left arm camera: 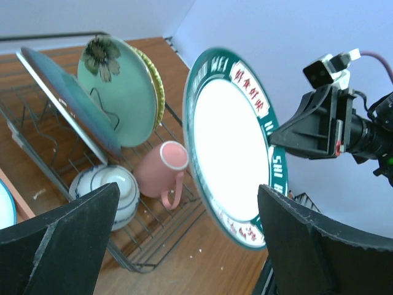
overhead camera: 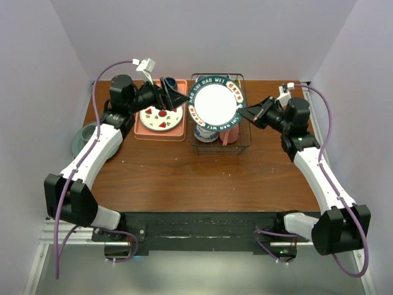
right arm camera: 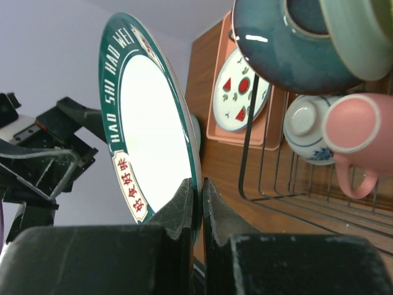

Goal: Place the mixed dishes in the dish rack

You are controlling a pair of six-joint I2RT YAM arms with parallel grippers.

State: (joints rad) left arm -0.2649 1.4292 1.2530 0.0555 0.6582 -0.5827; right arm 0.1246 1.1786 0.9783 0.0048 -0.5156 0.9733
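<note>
right claw (right arm camera: pixel 198 190) clamps green-rimmed plate (right arm camera: pixel 147 141) at rack (overhead camera: pixel 241 147) | left claw (overhead camera: pixel 178 97) spread, empty | racked: plates (left arm camera: pixel 116 92), mug (left arm camera: pixel 163 169), bowl (left arm camera: pixel 113 184) | todo: held plate, watermelon plate (overhead camera: pixel 161 117) on tray (overhead camera: pixel 140 132)

Dish count
Three plates (left arm camera: pixel 116 92), one mug (left arm camera: pixel 161 172) and one bowl (left arm camera: pixel 113 187) are sitting in the rack (right arm camera: pixel 244 147); one plate (overhead camera: pixel 215 103) is hanging above it.

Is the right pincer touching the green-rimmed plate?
Touching. The right wrist view shows the right pincer shut on the rim of the green-rimmed plate.
</note>
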